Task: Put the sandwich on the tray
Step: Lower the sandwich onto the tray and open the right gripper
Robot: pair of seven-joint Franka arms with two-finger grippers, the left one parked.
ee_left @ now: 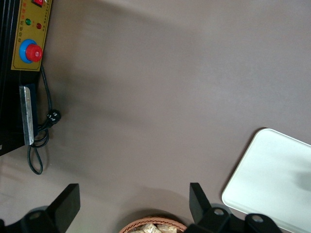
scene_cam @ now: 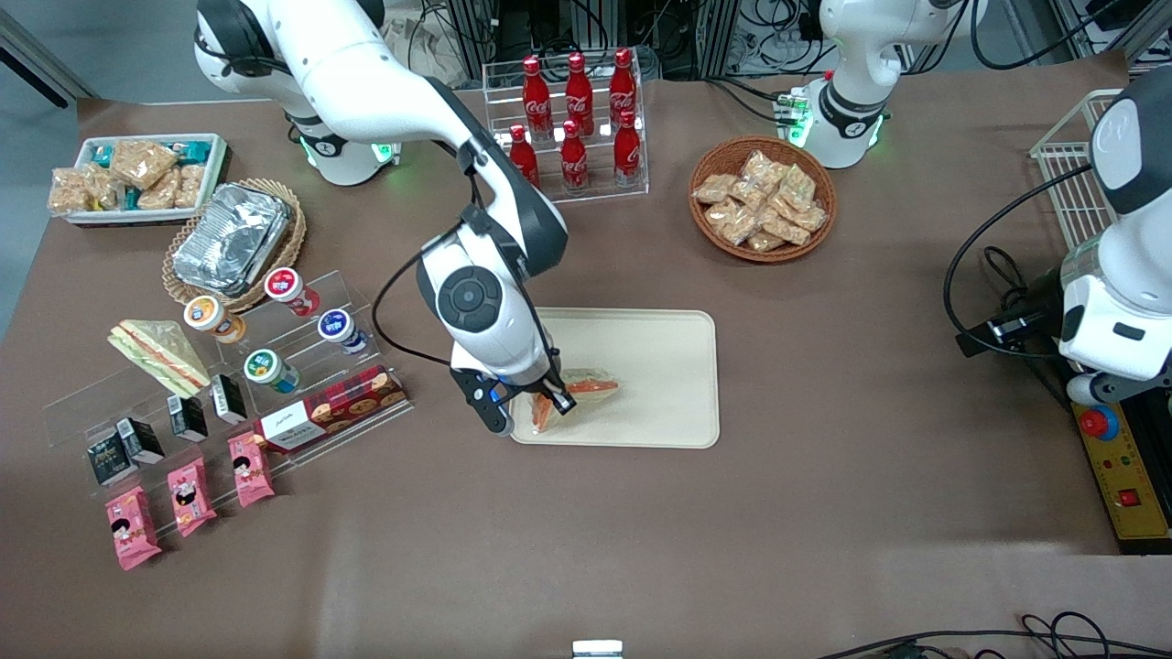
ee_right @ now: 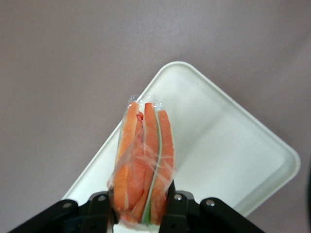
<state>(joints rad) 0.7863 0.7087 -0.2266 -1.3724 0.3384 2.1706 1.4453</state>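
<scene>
Item: clear-wrapped triangular wedge sandwich, orange-red filling (ee_right: 143,165) | Tool (ee_right: 138,206): pinching sandwich, above corner of cream-beige rect. tray w/ low rim (scene_cam: 668,366) | Status: carried over tray; lowering & release left.

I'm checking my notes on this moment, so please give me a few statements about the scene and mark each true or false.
1. The gripper holds the sandwich between its jaws. True.
2. The held sandwich hangs over the basket of foil containers. False: it is over the tray, at the tray's end toward the working arm.
3. A second wrapped sandwich lies on the clear display stand near the small jars. True.
4. The cola bottles lie flat on the tray. False: they stand upright in a clear rack, farther from the front camera than the tray.
5. The round wicker basket holds snack packets. True.
</scene>
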